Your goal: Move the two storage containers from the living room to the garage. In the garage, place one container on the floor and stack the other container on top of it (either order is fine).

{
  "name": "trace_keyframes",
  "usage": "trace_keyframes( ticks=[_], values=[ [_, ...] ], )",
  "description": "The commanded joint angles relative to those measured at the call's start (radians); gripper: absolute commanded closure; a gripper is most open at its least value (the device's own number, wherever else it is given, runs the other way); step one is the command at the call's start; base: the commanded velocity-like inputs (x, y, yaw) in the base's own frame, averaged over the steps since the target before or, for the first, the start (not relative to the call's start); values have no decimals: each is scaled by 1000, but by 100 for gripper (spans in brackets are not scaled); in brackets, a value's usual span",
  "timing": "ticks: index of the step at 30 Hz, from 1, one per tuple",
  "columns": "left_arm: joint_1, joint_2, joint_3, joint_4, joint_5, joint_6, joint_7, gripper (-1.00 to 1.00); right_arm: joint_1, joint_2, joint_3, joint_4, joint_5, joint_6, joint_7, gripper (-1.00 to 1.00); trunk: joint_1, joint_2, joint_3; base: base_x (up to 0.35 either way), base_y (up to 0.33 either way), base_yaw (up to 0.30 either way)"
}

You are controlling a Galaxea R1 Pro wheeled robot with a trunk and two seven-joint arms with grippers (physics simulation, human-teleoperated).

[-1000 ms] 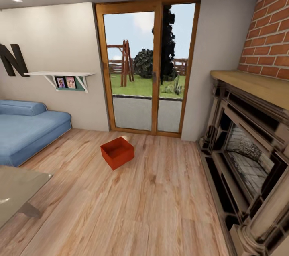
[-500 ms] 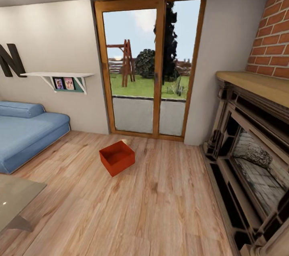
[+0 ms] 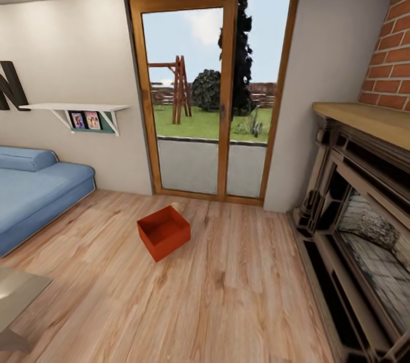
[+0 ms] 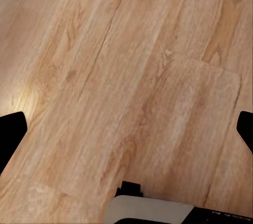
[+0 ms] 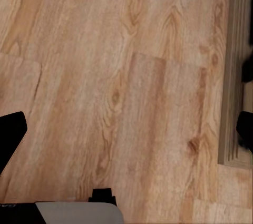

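I am in the living room. One red-orange storage container sits open-topped and empty on the light wood planks, a short way in front of the glass door. My left gripper hangs open over bare planks, its black fingertips far apart with nothing between them. My right gripper is open in the same way over planks, with its fingertips wide apart. The garage is out of view.
A blue sofa lines the left wall under a white shelf. A glass table corner pokes in at lower left. The brick fireplace fills the right side, and its base edge lies near my right gripper. Wood-framed glass door is ahead.
The whole head view has shifted: the camera has moved closer to the door, and the table and sofa slide off to the left. The container stays put on the planks.
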Motion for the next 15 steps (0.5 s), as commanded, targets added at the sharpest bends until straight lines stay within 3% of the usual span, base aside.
trace_keyframes(
  ticks=[1, 8, 15],
  values=[
    [-1, 0, 4, 1, -2, -4, 1, -100, -1, 0, 2, 1, 4, -3, -5, -100, 1, -2, -2, 325, 0, 0],
    [-1, -1, 4, 1, -3, -4, 1, -100, -1, 0, 3, 1, 4, -3, -5, -100, 1, -2, -2, 325, -41, 27],
    [-1, -2, 4, 1, -3, -4, 2, -100, -1, 0, 3, 1, 4, -3, -5, -100, 1, -2, 1, 324, -139, 194]
  ],
)
